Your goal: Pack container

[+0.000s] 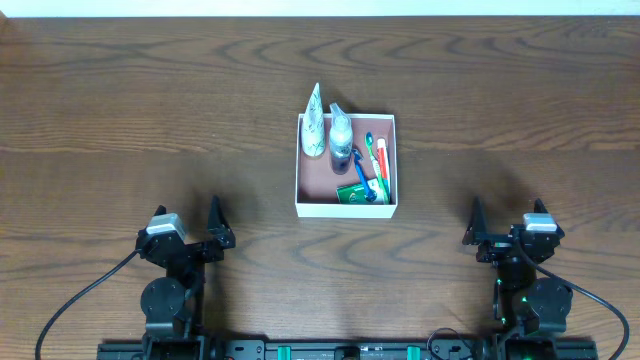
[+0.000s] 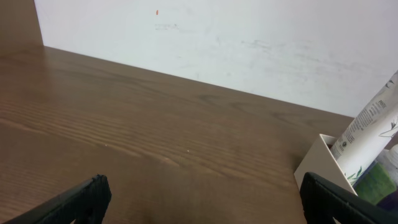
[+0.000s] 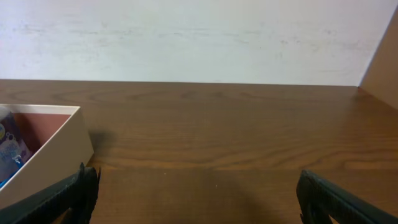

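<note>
Shallow square white-walled container point(image 1: 346, 209), pink-brown inside, held toiletries point(image 1: 342, 138). Left gripper point(image 1: 187, 215) and right gripper point(image 1: 508, 214) flanked it, well apart, fingers spread, empty.

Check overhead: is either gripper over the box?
No, the left gripper and right gripper both sit open, well short of the box and off to either side of it.

White-walled square container point(image 1: 346, 208) sits mid-table, holding toiletries.
</note>
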